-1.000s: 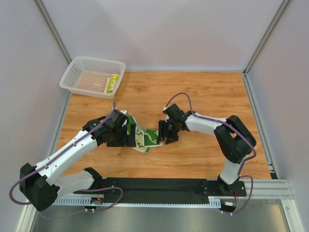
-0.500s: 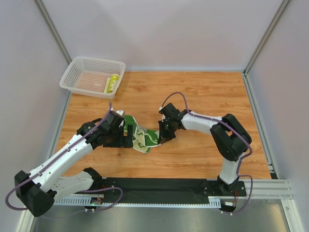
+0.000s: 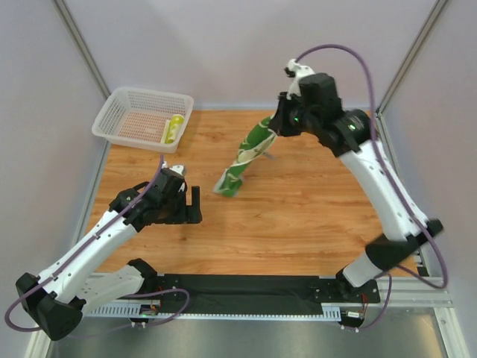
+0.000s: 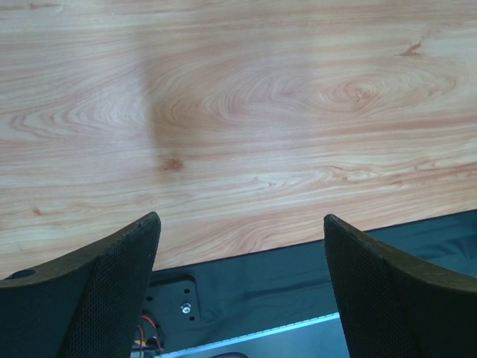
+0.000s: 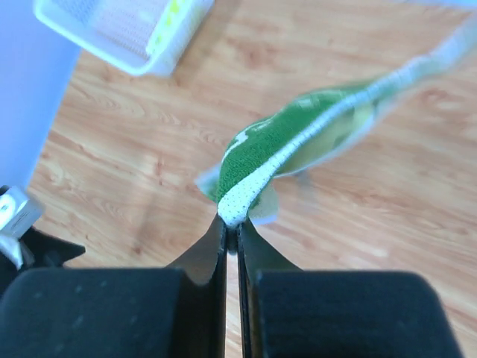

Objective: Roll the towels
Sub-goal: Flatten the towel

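A green towel with cream swirls point(image 3: 244, 156) hangs stretched in the air over the middle of the wooden table. My right gripper point(image 3: 273, 127) is raised high at the back and is shut on its top corner. In the right wrist view the towel point(image 5: 298, 142) trails away from the pinched tip at my right gripper point(image 5: 232, 221). A bright yellow-green cylinder point(image 3: 174, 128) lies in the white basket. My left gripper point(image 3: 195, 205) sits low at the left, open and holding nothing. The left wrist view shows its fingers point(image 4: 112, 283) wide apart over bare wood.
The white mesh basket point(image 3: 141, 118) stands at the back left corner, also seen in the right wrist view as the basket point(image 5: 119, 33). A black base strip point(image 3: 246, 287) runs along the near edge. Grey walls enclose the table on three sides.
My right gripper closed on the patterned towel's edge and lifted it up and back off the table. My left gripper stayed open and hardly moved.
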You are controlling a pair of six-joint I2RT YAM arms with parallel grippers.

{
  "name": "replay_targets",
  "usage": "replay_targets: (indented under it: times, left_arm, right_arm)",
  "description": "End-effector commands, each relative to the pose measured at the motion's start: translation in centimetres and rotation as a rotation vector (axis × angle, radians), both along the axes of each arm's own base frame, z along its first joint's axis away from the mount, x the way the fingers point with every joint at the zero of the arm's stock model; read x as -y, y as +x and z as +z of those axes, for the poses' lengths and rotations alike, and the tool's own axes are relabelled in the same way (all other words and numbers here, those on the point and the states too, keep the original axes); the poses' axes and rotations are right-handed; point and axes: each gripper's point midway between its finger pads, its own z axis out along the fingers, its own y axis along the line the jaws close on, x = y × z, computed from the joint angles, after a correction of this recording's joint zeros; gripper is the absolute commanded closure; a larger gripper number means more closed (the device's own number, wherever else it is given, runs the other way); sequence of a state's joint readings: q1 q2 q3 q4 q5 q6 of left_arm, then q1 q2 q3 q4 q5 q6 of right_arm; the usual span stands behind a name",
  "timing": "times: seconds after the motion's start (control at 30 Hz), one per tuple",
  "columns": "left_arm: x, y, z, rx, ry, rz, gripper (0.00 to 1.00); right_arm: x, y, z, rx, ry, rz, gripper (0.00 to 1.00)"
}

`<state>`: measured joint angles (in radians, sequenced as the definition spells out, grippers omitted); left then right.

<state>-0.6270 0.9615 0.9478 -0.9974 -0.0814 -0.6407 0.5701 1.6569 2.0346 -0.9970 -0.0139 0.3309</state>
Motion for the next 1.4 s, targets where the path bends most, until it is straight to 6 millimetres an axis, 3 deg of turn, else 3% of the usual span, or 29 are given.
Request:
replay_targets:
  times: [0.0,0.03,0.1,0.13,0.27,0.33,0.43,0.47,0.5,0.57,0.6,0.67,0.7,0.77,0.8,0.83,0.87,0.9,0.93,0.97,1.0,1.03,1.07,1.13,1.17,1.23,1.27,1.33,1.37]
  left_arm:
    - [-0.3,0.9,2.1,0.074,-0.019,0.026,0.05]
    - [-0.4,0.9,2.1,0.077,-0.016,0.028,0.05]
    - [-0.1,1.3,2.0,0.083,-0.019,0.029,0.05]
    - [0.0,1.4,1.8,0.08,-0.019,0.029,0.05]
    - [1.6,1.7,0.9,0.03,-0.048,-0.008,0.05]
    - [2.4,2.0,0.3,0.006,-0.057,-0.025,0.06]
    - [2.8,2.1,-0.2,-0.012,-0.056,-0.034,0.07]
    - [2.8,2.1,-0.2,-0.013,-0.056,-0.033,0.07]
    - [2.8,2.1,-0.2,-0.011,-0.057,-0.034,0.07]
    - [2.8,1.9,-0.4,-0.012,-0.062,-0.03,0.07]
    - [2.8,1.9,-0.4,-0.009,-0.065,-0.029,0.07]
    - [2.6,1.8,-0.6,-0.012,-0.065,-0.023,0.07]
    - [2.6,1.7,-0.6,-0.011,-0.069,-0.019,0.07]
    - [2.4,1.5,-0.6,-0.011,-0.07,-0.014,0.07]
    - [2.3,1.5,-0.4,-0.004,-0.073,-0.012,0.07]
    - [2.2,1.4,-0.3,0.0,-0.073,-0.009,0.07]
    - [2.0,1.3,-0.2,0.003,-0.069,-0.007,0.07]
    - [1.9,1.3,0.1,0.01,-0.069,-0.006,0.07]
    - [1.7,1.4,0.5,0.023,-0.064,-0.004,0.07]
    - [1.4,1.2,0.6,0.019,-0.051,0.0,0.07]
    - [1.2,1.1,0.9,0.027,-0.048,0.002,0.07]
    - [1.0,1.3,1.4,0.043,-0.042,0.006,0.07]
    - [0.6,1.1,1.6,0.042,-0.032,0.009,0.07]
    - [0.3,1.1,2.3,0.067,-0.028,0.016,0.06]
    - [0.1,1.0,2.6,0.073,-0.027,0.012,0.06]
    - [0.0,1.1,2.8,0.081,-0.021,0.014,0.05]
    - [0.0,1.1,2.8,0.081,-0.02,0.011,0.05]
    - [0.0,1.3,2.7,0.079,-0.012,0.009,0.05]
    - [0.1,1.4,2.5,0.077,-0.01,0.015,0.05]
  right_arm:
    - [7.1,-6.0,3.0,0.11,-0.108,-0.077,1.0]
    - [8.6,-6.3,-0.9,0.036,-0.17,-0.137,1.0]
    - [10.9,-7.4,-2.8,-0.004,-0.138,-0.21,1.0]
    - [11.0,-8.6,-8.1,-0.137,-0.149,-0.219,1.0]
    - [11.7,-10.4,-15.5,-0.301,-0.127,-0.274,1.0]
    - [10.9,-10.7,-16.7,-0.34,-0.1,-0.251,1.0]
    - [9.0,-9.9,-16.1,-0.349,-0.046,-0.198,1.0]
    - [8.5,-9.5,-15.7,-0.349,-0.036,-0.186,1.0]
    - [7.5,-8.7,-13.8,-0.322,0.002,-0.154,1.0]
    - [6.1,-7.6,-13.4,-0.345,0.021,-0.122,1.0]
    - [4.5,-7.1,-10.7,-0.323,0.088,-0.067,1.0]
    - [2.4,-5.9,-9.5,-0.353,0.147,-0.013,1.0]
    - [1.1,-5.2,-6.1,-0.315,0.215,0.019,1.0]
    - [-0.4,-5.1,-2.1,-0.298,0.288,0.087,1.0]
    - [-0.5,-3.3,-2.1,-0.3,0.26,0.05,1.0]
    - [-0.2,-2.6,5.7,-0.124,0.323,0.056,1.0]
    - [0.8,-2.4,6.7,-0.135,0.31,0.019,1.0]
    - [0.8,-0.8,8.0,-0.114,0.329,0.001,1.0]
    - [1.9,-1.3,13.1,-0.011,0.422,-0.006,1.0]
    - [4.5,0.0,13.5,-0.016,0.453,-0.076,1.0]
    - [5.4,-0.9,14.6,-0.031,0.509,-0.06,1.0]
    - [6.4,0.4,11.0,-0.161,0.51,-0.12,1.0]
    - [8.9,1.8,10.4,-0.141,0.528,-0.169,1.0]
    - [10.9,-0.5,9.5,-0.12,0.549,-0.179,1.0]
    - [12.7,0.5,5.0,-0.182,0.545,-0.238,1.0]
    - [14.5,-1.2,1.9,-0.214,0.54,-0.269,1.0]
    - [15.6,-1.6,-3.3,-0.302,0.51,-0.31,1.0]
    - [16.1,-3.0,-6.2,-0.313,0.48,-0.316,1.0]
    - [15.8,-4.5,-11.3,-0.415,0.461,-0.32,1.0]
